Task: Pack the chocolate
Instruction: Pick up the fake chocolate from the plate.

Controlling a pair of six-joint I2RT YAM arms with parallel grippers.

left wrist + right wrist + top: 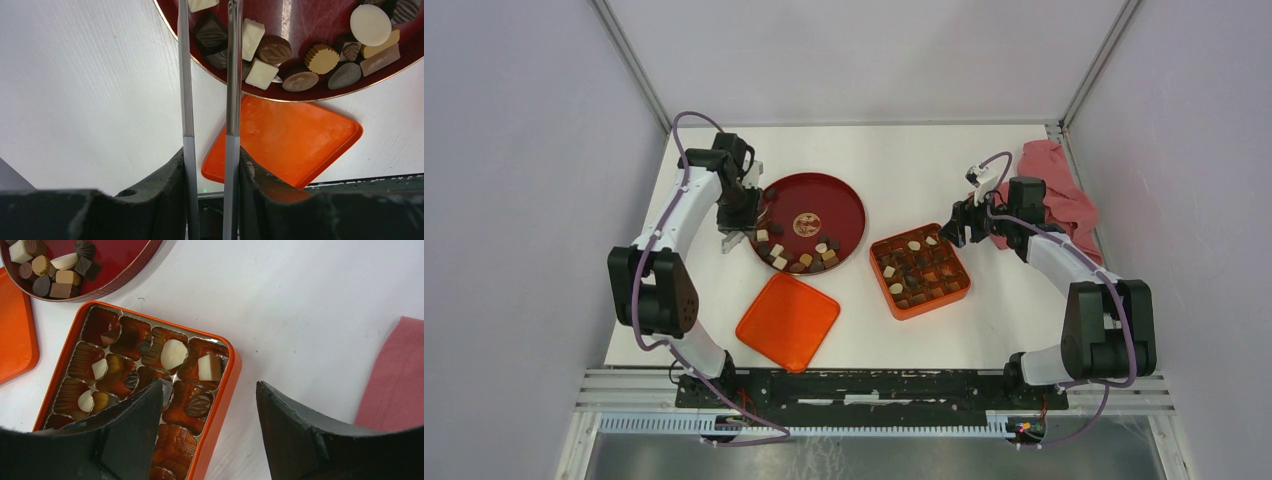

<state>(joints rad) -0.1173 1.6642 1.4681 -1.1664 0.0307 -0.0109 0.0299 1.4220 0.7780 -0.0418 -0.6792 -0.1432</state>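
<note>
Left hand (pixel 207 15) first: its two long thin blades stand apart and parallel, reaching over the near-left rim of the dark red plate (pixel 844 195). From the left wrist camera I see a dark cube (pixel 210 31) lying on the plate between the blades. It looks narrower than the gap, with plate showing on its left side, so I read the blades as straddling it, not clamped. The blade tips run out of that picture, so I cannot see their very ends.

Most of the loose chocolate (pixel 272 50) sits in a cluster along the near edge of the plate: dark, tan and cream pieces, cubes, rounds and ovals, many touching one another. More pieces are in the orange box (pixel 222 405), which lies on the white surface (pixel 904 160) to the right of the plate. I can pick out a cream oval (pixel 173 352) and a cream cube (pixel 210 367) in neighbouring compartments by the box's far edge, plus several dark pieces deeper in the grid.

My right hand (pixel 209 390) hangs above the box's right side, its dark fingers spread wide with nothing between them.

An orange tray (pixel 787 322) lies flat just in front of the plate, and a pink cloth (pixel 1059 185) is bunched at the far right corner, behind the right arm.
</note>
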